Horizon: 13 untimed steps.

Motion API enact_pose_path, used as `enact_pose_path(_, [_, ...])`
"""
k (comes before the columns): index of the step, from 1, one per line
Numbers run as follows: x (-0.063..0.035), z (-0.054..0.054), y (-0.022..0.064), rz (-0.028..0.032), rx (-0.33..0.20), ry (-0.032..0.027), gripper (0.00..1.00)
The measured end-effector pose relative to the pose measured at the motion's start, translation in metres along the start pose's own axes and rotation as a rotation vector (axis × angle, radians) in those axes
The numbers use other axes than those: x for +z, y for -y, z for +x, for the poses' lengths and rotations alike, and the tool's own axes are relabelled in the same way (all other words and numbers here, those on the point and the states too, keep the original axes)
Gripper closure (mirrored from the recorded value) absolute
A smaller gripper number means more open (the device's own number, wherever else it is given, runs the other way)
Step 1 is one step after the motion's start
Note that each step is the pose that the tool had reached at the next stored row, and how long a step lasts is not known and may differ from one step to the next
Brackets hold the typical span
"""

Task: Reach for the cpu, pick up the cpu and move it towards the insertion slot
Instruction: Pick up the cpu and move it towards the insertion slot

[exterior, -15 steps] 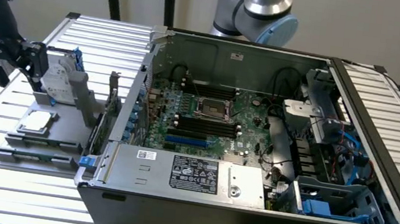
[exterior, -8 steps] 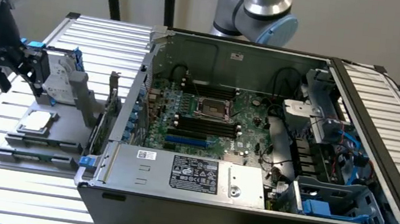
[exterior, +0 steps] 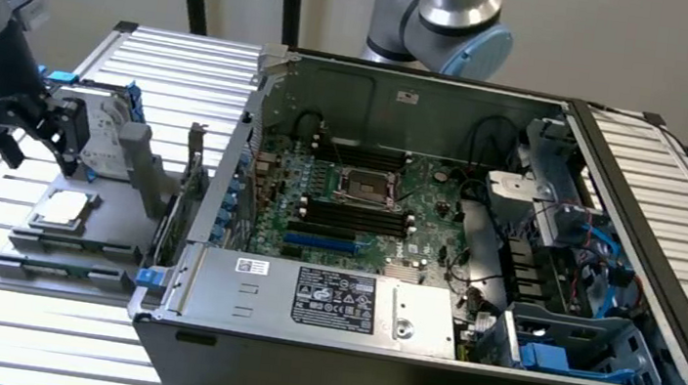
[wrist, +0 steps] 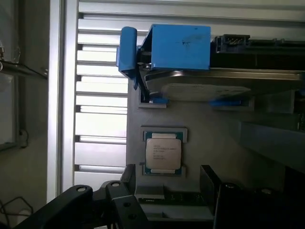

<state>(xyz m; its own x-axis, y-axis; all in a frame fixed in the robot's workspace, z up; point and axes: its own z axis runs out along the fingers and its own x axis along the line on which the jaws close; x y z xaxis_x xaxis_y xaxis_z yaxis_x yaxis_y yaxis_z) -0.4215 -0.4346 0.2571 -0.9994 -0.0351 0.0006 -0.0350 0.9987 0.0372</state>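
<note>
End effector (exterior: 41,153) hovers above the cpu (exterior: 63,207), jaws spread wide and empty. The insertion slot (exterior: 364,187) sits well apart.

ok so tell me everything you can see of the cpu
The cpu is a small flat square chip with a silvery metal top bearing faint printed lines and a thin greenish edge. It lies flat, face up, seated in a recess of a grey holder to the exterior view's left of the computer case. Nothing but the holder touches it; the gripper hangs above, jaws open.
</note>
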Motion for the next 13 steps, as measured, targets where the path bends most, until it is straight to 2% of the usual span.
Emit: enact_pose_path(13, [0.0236,0.002,0.0009,0.0000,0.000,0.0000,0.35])
